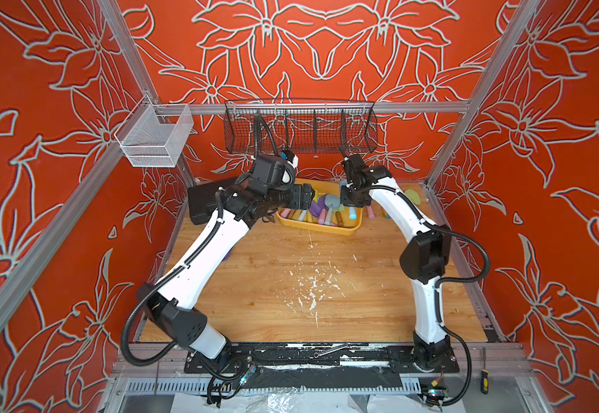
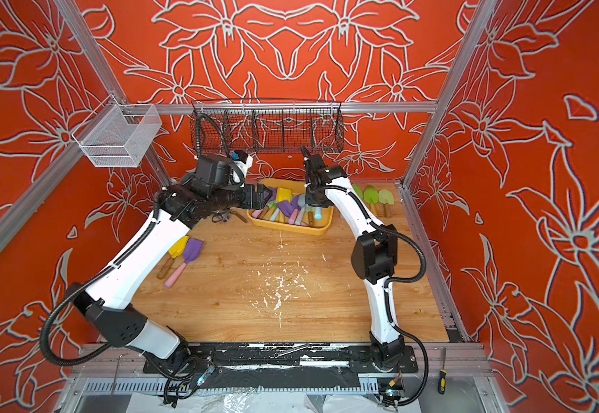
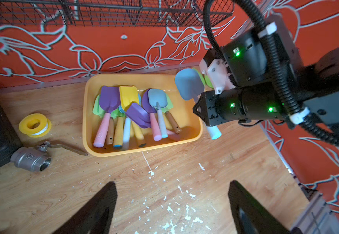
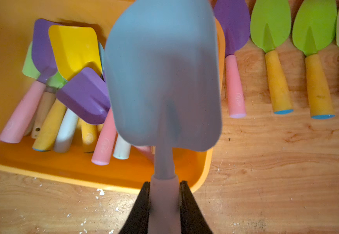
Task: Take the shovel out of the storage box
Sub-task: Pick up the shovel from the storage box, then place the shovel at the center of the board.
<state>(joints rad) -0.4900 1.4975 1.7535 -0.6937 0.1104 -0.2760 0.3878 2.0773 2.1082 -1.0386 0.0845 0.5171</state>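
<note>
Right wrist cam: right gripper (image 4: 164, 187) clamped on blue shovel (image 4: 160, 71) above box (image 4: 2, 30); left gripper (image 3: 171, 183) empty, jaws apart. Next I'd carry it clear and lay it down.

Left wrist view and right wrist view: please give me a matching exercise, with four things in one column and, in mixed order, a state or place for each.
Things:
1. left gripper
2. right gripper
3. tape roll
4. box

States or places:
A. lies beside the valve
B. holds a pile of shovels
C. open, empty
D. shut on the handle of the blue shovel

Pairs: 1-C, 2-D, 3-A, 4-B.
</note>
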